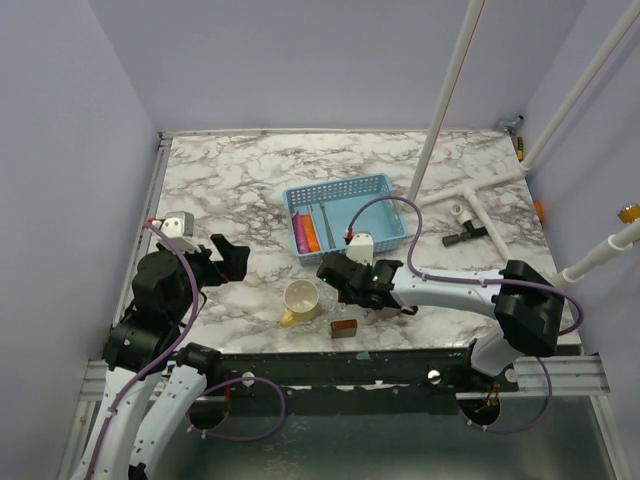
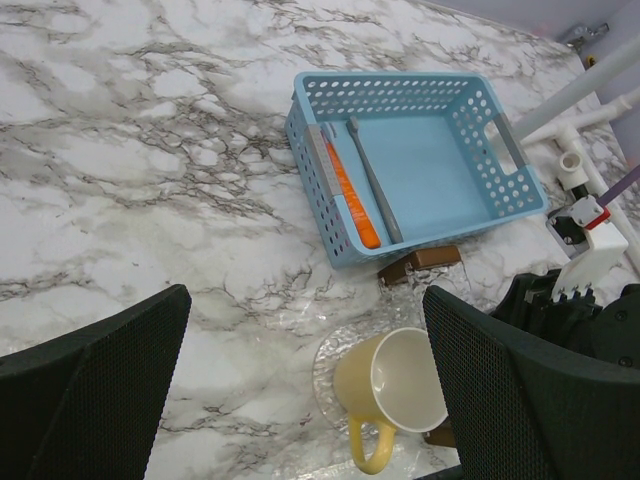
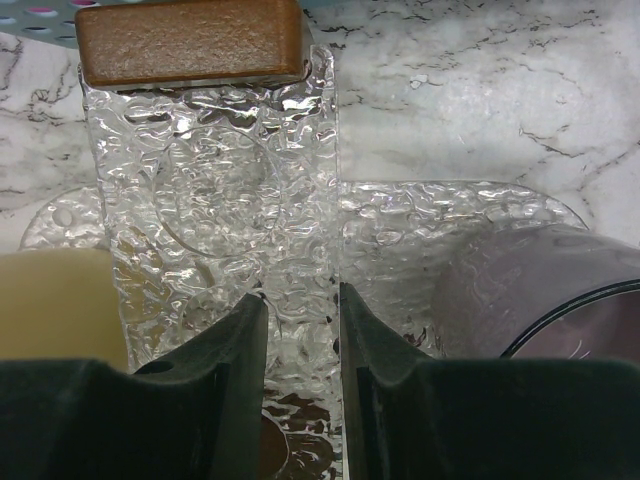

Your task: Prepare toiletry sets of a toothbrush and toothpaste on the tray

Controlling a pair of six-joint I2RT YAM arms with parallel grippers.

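The left gripper (image 2: 307, 300) hangs wide and empty, with the tray (image 2: 400, 98) ahead of it and a little to its right. Orange toothpaste (image 2: 352, 195) and a toothbrush (image 2: 372, 180) lie side by side inside, so the sets look nearly done. The right gripper (image 3: 300, 298) sits narrow over a clear ribbed stand (image 3: 200, 200); I cannot tell whether it pinches it. Next it needs a clean lift away, sparing the yellow mug (image 2: 355, 385).

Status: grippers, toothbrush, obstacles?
Left gripper open. Right gripper over clear textured plastic, grip unclear. Thin toothbrush, orange tube in light blue mesh basket. Yellow mug close by.
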